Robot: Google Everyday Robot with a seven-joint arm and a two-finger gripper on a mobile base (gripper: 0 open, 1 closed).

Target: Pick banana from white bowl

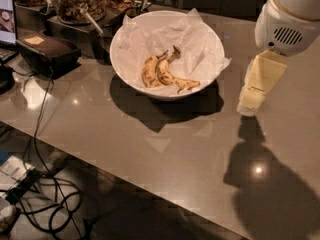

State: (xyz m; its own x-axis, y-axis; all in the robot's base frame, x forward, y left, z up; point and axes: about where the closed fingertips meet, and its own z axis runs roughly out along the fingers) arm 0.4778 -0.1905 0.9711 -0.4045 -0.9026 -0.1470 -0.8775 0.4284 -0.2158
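A large white bowl (pixel 131 77) lined with crumpled white paper stands on the grey counter at the upper middle. Two spotted yellow bananas (pixel 162 74) lie side by side in its bottom. My gripper (pixel 252 98) hangs from the white arm at the upper right, its pale yellow fingers pointing down. It is above the counter, just to the right of the bowl's rim and apart from it. It holds nothing that I can see.
Glass jars of nuts (pixel 75 1) with scoops stand behind the bowl at the upper left. A dark tray (pixel 47 51) and a screen (pixel 6 14) sit at the left edge. Cables (pixel 45 204) lie on the floor below the counter's front edge (pixel 150 184).
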